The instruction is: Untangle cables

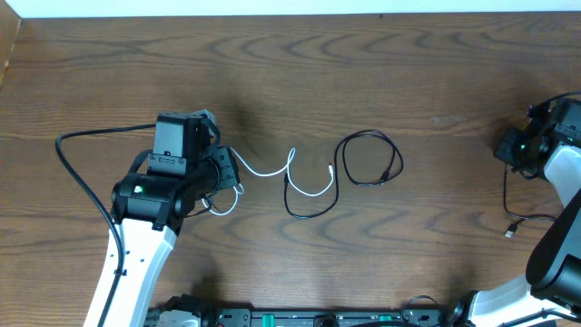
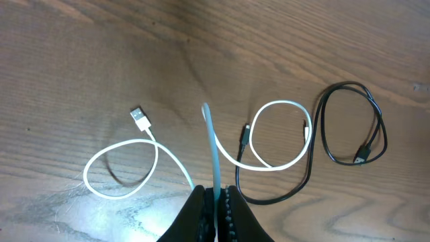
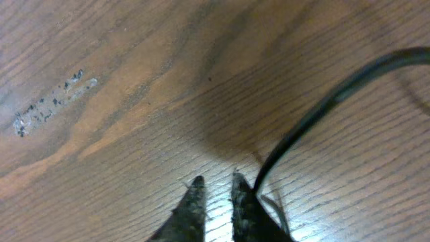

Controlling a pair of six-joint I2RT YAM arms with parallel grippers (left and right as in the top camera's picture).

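Note:
My left gripper [image 1: 224,173] [image 2: 217,195] is shut on a white cable [image 1: 269,171] [image 2: 213,144]. That cable rises from the jaws, bends over and runs right into a loop [image 2: 299,158]. Its other part makes a loop on the table that ends in a USB plug [image 2: 139,119]. A thin black cable [image 1: 368,136] [image 2: 349,85] lies coiled to the right, and its tail crosses under the white loop. My right gripper [image 1: 510,145] [image 3: 215,185] is slightly open and empty at the far right. Another thin black cable [image 1: 508,204] [image 3: 316,114] runs beside its right finger.
The table is brown wood [image 1: 290,73]. The far-right black cable ends in a small plug [image 1: 510,233] near the right arm. The left arm's thick black cable [image 1: 82,177] arcs over the left side of the table.

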